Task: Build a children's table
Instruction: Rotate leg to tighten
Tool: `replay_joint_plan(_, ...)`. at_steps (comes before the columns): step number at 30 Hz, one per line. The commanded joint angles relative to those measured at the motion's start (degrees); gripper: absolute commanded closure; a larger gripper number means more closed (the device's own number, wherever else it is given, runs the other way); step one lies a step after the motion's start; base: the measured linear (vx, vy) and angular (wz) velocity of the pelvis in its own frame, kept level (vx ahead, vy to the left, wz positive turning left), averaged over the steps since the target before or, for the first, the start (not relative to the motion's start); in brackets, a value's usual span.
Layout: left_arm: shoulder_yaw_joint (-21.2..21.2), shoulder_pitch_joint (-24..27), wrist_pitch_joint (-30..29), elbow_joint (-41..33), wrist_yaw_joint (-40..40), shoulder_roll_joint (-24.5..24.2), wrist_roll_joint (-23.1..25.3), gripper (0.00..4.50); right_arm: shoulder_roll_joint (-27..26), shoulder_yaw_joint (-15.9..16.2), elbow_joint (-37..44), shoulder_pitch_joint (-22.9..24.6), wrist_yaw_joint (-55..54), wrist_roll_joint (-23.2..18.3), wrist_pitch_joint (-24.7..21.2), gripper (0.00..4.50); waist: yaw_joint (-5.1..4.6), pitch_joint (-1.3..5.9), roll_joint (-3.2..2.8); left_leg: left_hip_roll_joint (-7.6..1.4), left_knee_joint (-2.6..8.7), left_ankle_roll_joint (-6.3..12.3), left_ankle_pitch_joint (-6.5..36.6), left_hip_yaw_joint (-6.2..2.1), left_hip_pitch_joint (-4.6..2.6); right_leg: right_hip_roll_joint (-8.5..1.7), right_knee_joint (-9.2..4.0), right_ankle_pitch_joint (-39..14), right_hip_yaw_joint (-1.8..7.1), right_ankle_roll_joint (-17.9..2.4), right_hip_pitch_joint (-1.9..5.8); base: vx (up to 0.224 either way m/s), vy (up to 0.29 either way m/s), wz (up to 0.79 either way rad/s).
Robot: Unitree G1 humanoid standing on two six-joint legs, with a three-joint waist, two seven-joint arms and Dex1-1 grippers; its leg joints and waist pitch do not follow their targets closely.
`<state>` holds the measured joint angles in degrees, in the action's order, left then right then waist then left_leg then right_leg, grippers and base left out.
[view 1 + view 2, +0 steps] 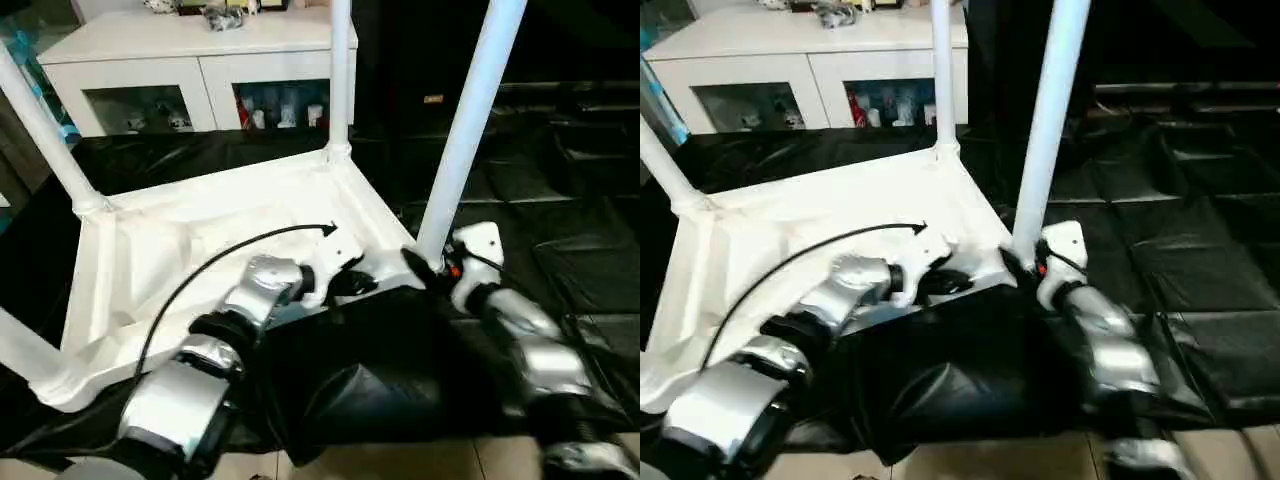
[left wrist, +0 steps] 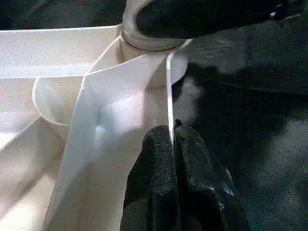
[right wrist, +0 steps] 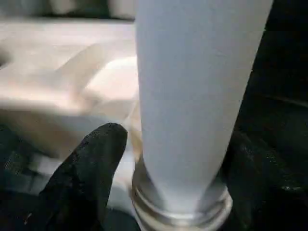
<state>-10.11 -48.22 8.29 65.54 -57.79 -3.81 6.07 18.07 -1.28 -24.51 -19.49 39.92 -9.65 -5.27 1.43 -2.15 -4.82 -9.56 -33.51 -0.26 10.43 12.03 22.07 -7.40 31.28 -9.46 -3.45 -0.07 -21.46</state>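
The children's table [image 1: 180,250] lies upside down on the black-covered work table, all white, ribbed underside up. Its four tubular legs stand in the corner sockets and point upward. My left gripper [image 2: 172,132] is shut on the thin rim wall of the children's table beside the near right corner. The near right leg [image 1: 468,130] rises from its socket [image 3: 178,211], and my right gripper [image 3: 183,159] is open around the leg's base. One black finger [image 3: 91,168] stands a little off the tube, with the other on the opposite side.
A white cabinet [image 1: 200,50] with glass doors stands behind the work table. The black cover [image 1: 570,220] spreads wrinkled to the right and hangs over the front edge. A black cable [image 1: 230,250] arcs over my left forearm. Light floor tiles [image 1: 400,465] show at the front.
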Motion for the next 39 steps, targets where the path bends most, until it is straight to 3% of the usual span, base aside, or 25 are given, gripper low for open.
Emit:
replay_joint_plan(1,-1.12,-0.60,2.55,-3.21,-6.72,-0.33,-1.41,4.50,0.77,6.07,1.02,1.82,10.60,-1.23,-1.11,1.32,0.57,3.05,0.98,-3.50,5.29,2.38,21.30,-1.70,-1.06,-2.15,-3.21,-15.72,1.09,-11.48,1.28,0.000,0.000,0.00)
replay_joint_plan(3,-1.22,-0.27,3.14,-3.50,-9.98,-1.66,-1.74,4.50,3.32,5.69,1.58,2.06,15.21,-2.28,-1.40,1.32,1.10,3.34,0.79,-3.59,4.87,3.60,17.89,-1.57,-0.90,-2.22,-2.68,-12.42,1.00,-12.64,1.34,0.052,-0.039,-0.01)
replay_joint_plan(4,-1.17,-0.11,3.24,-3.72,-12.44,-2.32,-2.25,4.50,4.76,5.75,2.06,2.21,17.82,-2.74,-1.69,1.32,1.34,3.53,1.04,-3.57,4.40,4.54,15.80,-1.51,-0.69,-2.18,-2.15,-9.35,1.01,-13.66,1.41,0.052,-0.039,-0.01)
replay_joint_plan(7,-0.85,-0.11,2.65,-4.06,-17.95,-3.88,-3.34,4.50,8.57,6.12,3.07,2.40,23.96,-3.70,-2.37,1.32,2.08,3.81,0.39,-3.65,3.85,6.33,11.84,-1.33,-0.85,-2.05,-1.31,-3.55,0.82,-15.79,1.45,0.000,0.000,0.00)
replay_joint_plan(8,-0.77,-0.19,2.56,-4.04,-18.60,-4.15,-3.47,4.50,9.22,6.18,3.19,2.42,24.84,-3.90,-2.45,1.32,2.42,3.97,0.55,-3.69,3.61,6.77,10.41,-1.30,-0.93,-1.99,-1.02,-1.47,0.76,-16.38,1.48,0.000,0.000,0.00)
replay_joint_plan(11,-0.43,-0.51,2.28,-3.95,-21.77,-5.24,-3.94,4.50,11.62,6.02,3.40,2.46,28.51,-4.83,-2.82,1.32,3.13,4.44,0.64,-3.72,2.88,9.14,5.54,-1.34,-0.76,-1.94,-0.11,3.92,0.72,-17.14,1.41,0.000,0.000,0.00)
replay_joint_plan(13,-0.38,-0.57,2.11,-3.99,-22.53,-5.55,-4.11,4.50,11.97,5.85,3.22,2.31,29.18,-5.03,-2.91,1.48,3.51,4.40,0.59,-3.72,2.64,10.19,4.55,-1.28,-0.58,-1.86,0.06,4.40,0.68,-17.08,1.05,0.000,0.000,0.00)
replay_joint_plan(15,-0.30,-0.58,2.05,-4.04,-22.98,-5.67,-4.26,4.50,12.06,5.71,3.07,2.08,29.72,-5.28,-3.11,1.59,3.74,4.10,0.69,-3.76,2.86,9.68,6.98,-1.19,-0.54,-1.96,-0.29,0.43,0.69,-16.70,0.94,0.000,0.000,0.00)
replay_joint_plan(17,-0.23,-0.55,2.13,-4.05,-22.90,-5.63,-4.28,4.50,11.79,5.60,3.10,1.92,29.92,-5.66,-3.42,1.75,3.72,3.73,0.71,-3.87,3.45,7.33,11.62,-1.26,-0.62,-1.99,-0.90,-6.23,0.81,-15.90,0.92,0.000,0.000,0.00)
replay_joint_plan(20,-0.02,-0.37,1.99,-4.28,-23.21,-5.45,-4.38,4.50,11.18,5.84,3.40,2.09,30.24,-6.32,-3.82,1.83,3.65,3.51,0.86,-3.92,3.83,4.83,14.79,-1.28,-0.80,-2.05,-1.35,-10.63,1.01,-14.88,0.79,0.000,0.000,0.00)
replay_joint_plan(23,0.17,-0.01,2.19,-4.49,-21.57,-4.99,-4.11,4.50,10.04,6.22,4.27,3.27,30.02,-6.44,-4.30,1.85,3.70,3.53,0.98,-3.83,3.82,4.24,14.89,-1.27,-0.77,-2.14,-1.44,-11.41,1.11,-14.45,0.80,0.000,0.000,0.00)
replay_joint_plan(26,0.34,-0.10,2.44,-4.15,-18.84,-4.61,-3.56,4.50,9.08,6.09,4.21,3.89,28.68,-6.11,-4.23,1.87,3.72,3.67,0.96,-3.81,3.69,4.96,12.97,-1.30,-0.60,-2.07,-1.18,-9.08,1.05,-14.58,0.83,0.000,0.000,0.00)
replay_joint_plan(28,0.76,-0.90,1.92,-2.52,-10.47,-3.37,-2.05,4.50,5.41,4.74,1.76,3.75,19.79,-4.07,-3.33,1.89,3.54,3.50,0.87,-3.83,3.88,4.30,13.83,-1.32,-0.64,-1.99,-1.30,-10.40,1.03,-14.24,0.61,0.000,0.000,0.00)
replay_joint_plan(29,0.80,-0.94,1.81,-2.43,-9.98,-3.26,-2.00,4.50,5.15,4.64,1.52,3.70,19.10,-3.89,-3.27,1.89,3.54,3.50,0.87,-3.83,3.88,4.30,13.83,-1.32,-0.64,-1.99,-1.30,-10.40,1.03,-14.24,0.61,0.000,0.000,0.00)
replay_joint_plan(31,1.56,-1.65,1.02,-1.58,-3.69,-1.11,-1.82,4.50,1.10,3.40,-2.82,2.14,7.72,-0.83,-3.24,1.89,3.15,3.31,0.93,-3.63,4.17,2.43,16.35,-1.35,-0.86,-1.93,-1.87,-14.91,1.01,-13.06,0.44,0.000,0.000,0.00)
replay_joint_plan(34,1.56,-2.14,0.54,-1.08,-0.22,0.23,-1.38,4.50,-1.31,2.57,-4.23,1.53,2.95,-0.37,-3.89,1.89,2.13,3.09,0.97,-3.41,4.56,0.00,20.22,-1.61,-1.24,-1.97,-2.68,-21.00,0.99,-10.84,0.10,0.000,0.000,0.00)
replay_joint_plan(39,2.07,-3.09,-0.50,-0.24,7.97,4.01,-1.11,4.50,-7.66,0.77,-8.69,-1.27,-10.94,1.88,-4.03,1.89,1.11,3.03,1.04,-3.32,4.79,-0.72,21.99,-1.77,-1.14,-1.87,-2.90,-21.80,1.13,-9.94,-0.25,0.000,0.000,0.00)
